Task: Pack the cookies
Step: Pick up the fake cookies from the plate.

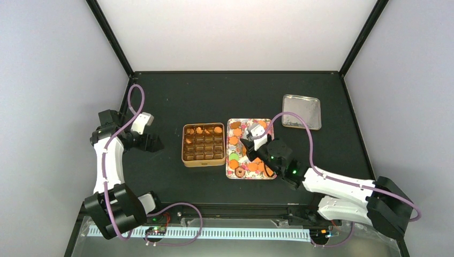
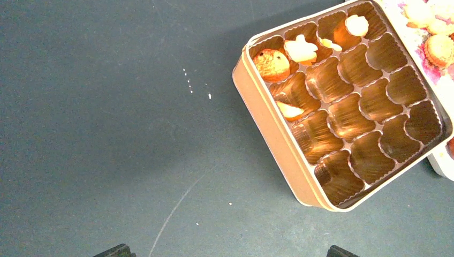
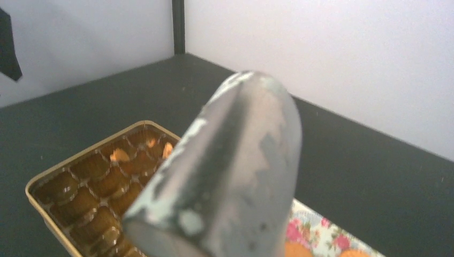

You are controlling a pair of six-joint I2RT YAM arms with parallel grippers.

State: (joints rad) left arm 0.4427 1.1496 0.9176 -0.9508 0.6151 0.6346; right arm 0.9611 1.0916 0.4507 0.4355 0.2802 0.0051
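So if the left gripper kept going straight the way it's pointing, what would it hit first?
Probably the bare black table, just beside the gold tin; the left gripper looks aimed down at it, though depth is hard to judge.

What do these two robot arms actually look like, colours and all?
The left arm and right arm are both white shells joined by black joints, each trailed by a looping purple cable. Small green lights glow on the right one. The right gripper's finger is grey, its coating patchy.

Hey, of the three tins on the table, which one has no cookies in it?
The plain silver tray, far right. The gold tin has cookies in its far cups; the floral tray holds many.
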